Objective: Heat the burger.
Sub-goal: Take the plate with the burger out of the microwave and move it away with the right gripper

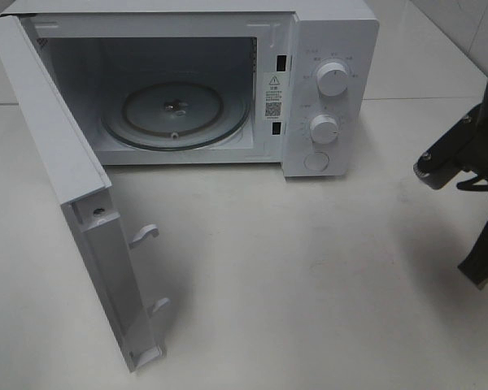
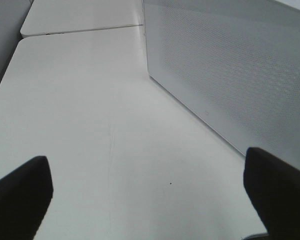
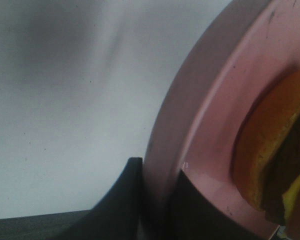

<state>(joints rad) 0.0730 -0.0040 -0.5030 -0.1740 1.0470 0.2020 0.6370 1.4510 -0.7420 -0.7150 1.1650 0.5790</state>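
A smooth, matte white desk (image 1: 309, 276) filled the high view, a seam running across it behind the appliance and pale wall tiles showing at the far right corner. On it stood a boxy white microwave (image 1: 325, 24), its door (image 1: 57, 162) swung wide on the left with two hooked latches projecting from its inner edge. Inside the pale cavity lay a round, clear glass turntable (image 1: 176, 114) with a small hub at its centre. Two white dials (image 1: 333, 82) sat one above the other on the control panel, over a round button. At the right edge only part of the dark right arm (image 1: 464, 162) showed. In the right wrist view, the right tool (image 3: 157, 197) was clenched on the rim of a smooth, round pink plate (image 3: 210, 115), one dark finger on each side of the edge. The burger (image 3: 270, 155) sat on that plate, its orange-brown bun and a yellow cheese edge visible. The left tool (image 2: 150, 185) hung released, its dark fingers spread wide above the bare desk beside the microwave's finely perforated side.
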